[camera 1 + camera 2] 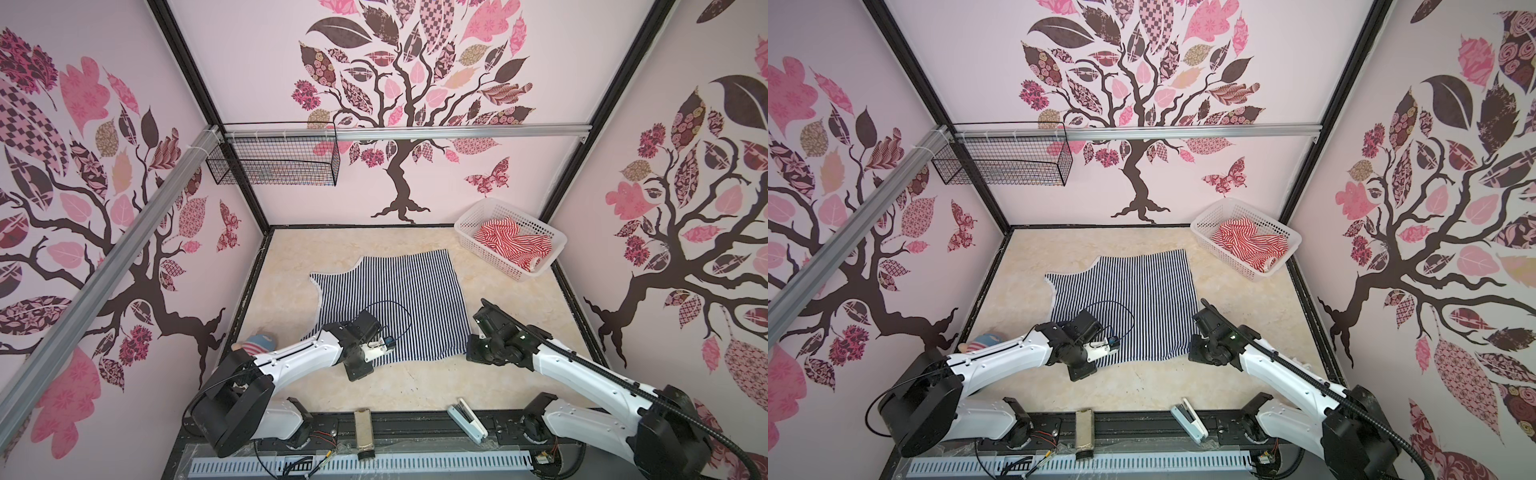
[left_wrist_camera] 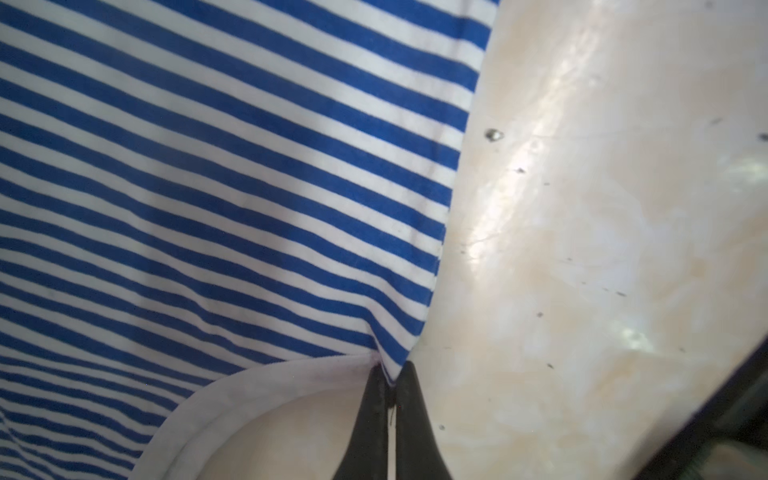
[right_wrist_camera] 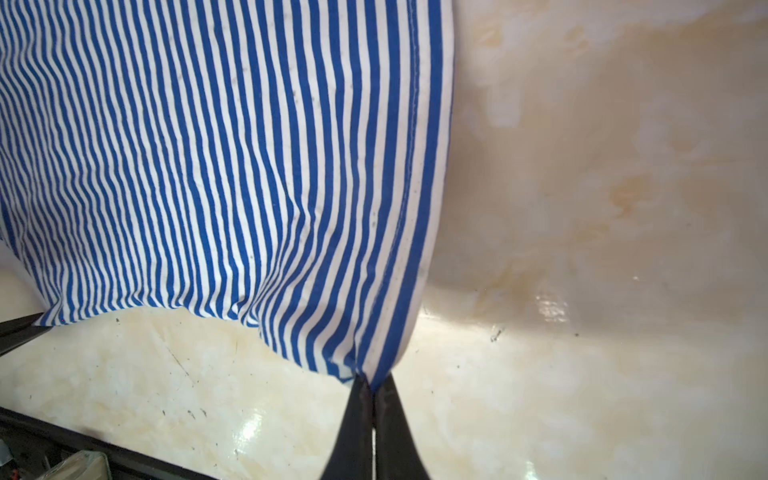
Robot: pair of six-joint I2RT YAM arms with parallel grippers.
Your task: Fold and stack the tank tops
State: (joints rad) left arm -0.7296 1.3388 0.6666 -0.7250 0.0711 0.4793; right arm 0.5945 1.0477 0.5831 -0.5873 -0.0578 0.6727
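Marbled desk (image 1: 415, 386) carries navy-and-white tank top (image 1: 399, 291), spread flat mid-desk. Left gripper (image 2: 392, 374) is clamped on its near corner by the white armhole trim, right gripper (image 3: 374, 384) clamped on its near hem corner. Red-and-white tank top (image 1: 511, 243) sits crumpled in white basket (image 1: 469, 226), far right corner.

Navy-and-white striped tank top (image 1: 395, 291) — red-and-white striped tank top (image 1: 511, 242)
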